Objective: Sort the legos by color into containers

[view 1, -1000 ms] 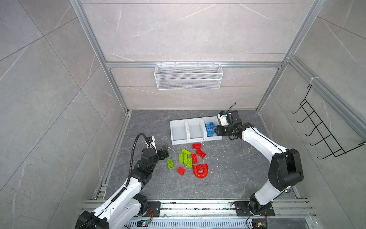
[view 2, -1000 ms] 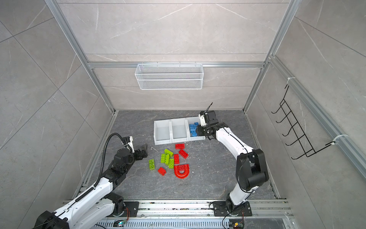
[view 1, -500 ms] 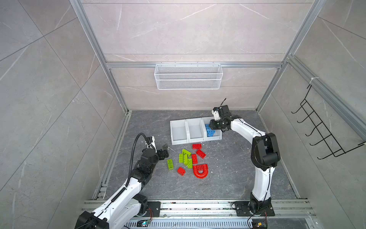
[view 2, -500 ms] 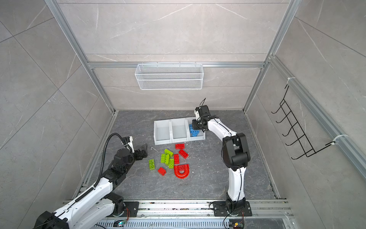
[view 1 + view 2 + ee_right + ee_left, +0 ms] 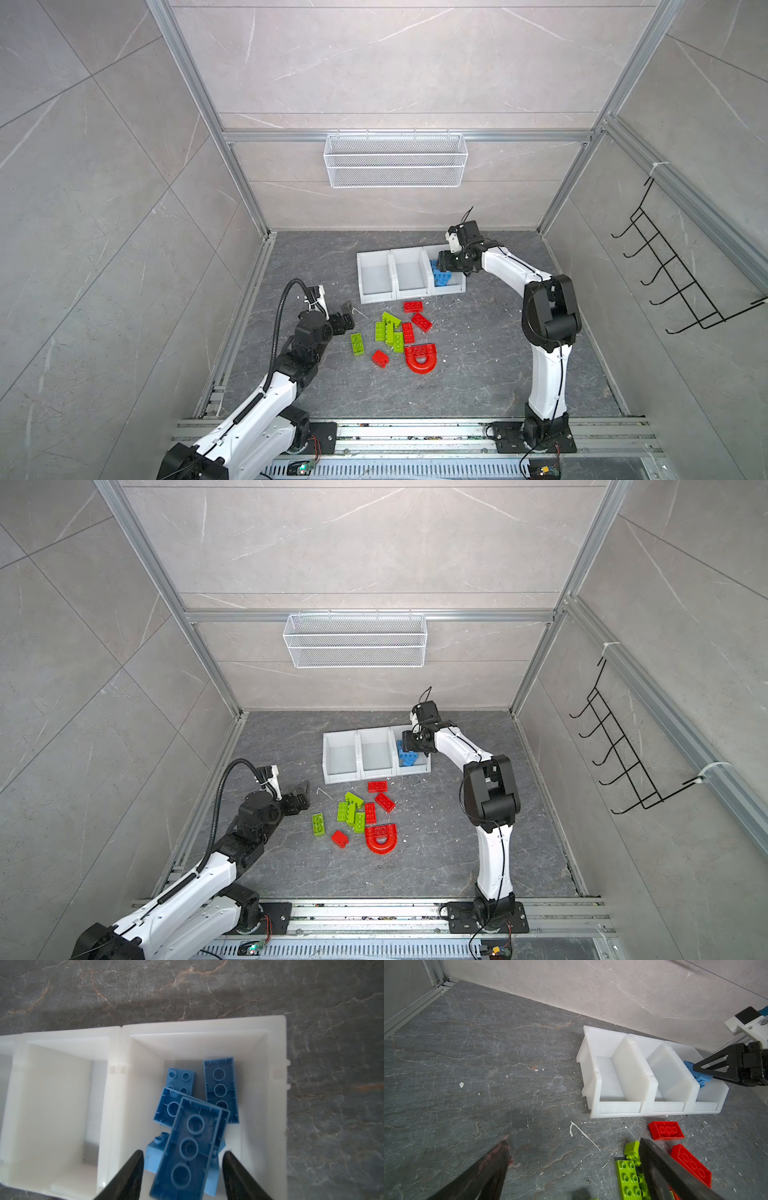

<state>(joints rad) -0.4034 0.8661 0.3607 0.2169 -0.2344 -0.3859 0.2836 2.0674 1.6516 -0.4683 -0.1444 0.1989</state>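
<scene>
Over the rightmost of three joined white plastic bins [image 5: 376,296] — right gripper [image 5: 183,1152] parted, left gripper [image 5: 573,1140] wide and empty.
Right of centre in both top views, the right jaws stood apart, an upturned blue studded plastic brick [image 5: 192,1142] between them untouched, atop other blue ones. Below centre, red and lime-green bricks [image 5: 390,332] and a red arch piece [image 5: 420,360] lay scattered on the grey floor [image 5: 478,374] — the left gripper at their left.

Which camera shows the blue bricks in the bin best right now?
The right wrist view: it looks straight down into the end bin and shows the blue bricks piled, several underside up, below the open right claw. Both top views show only a small blue patch partly behind that claw; the left wrist view, a sliver.
</scene>
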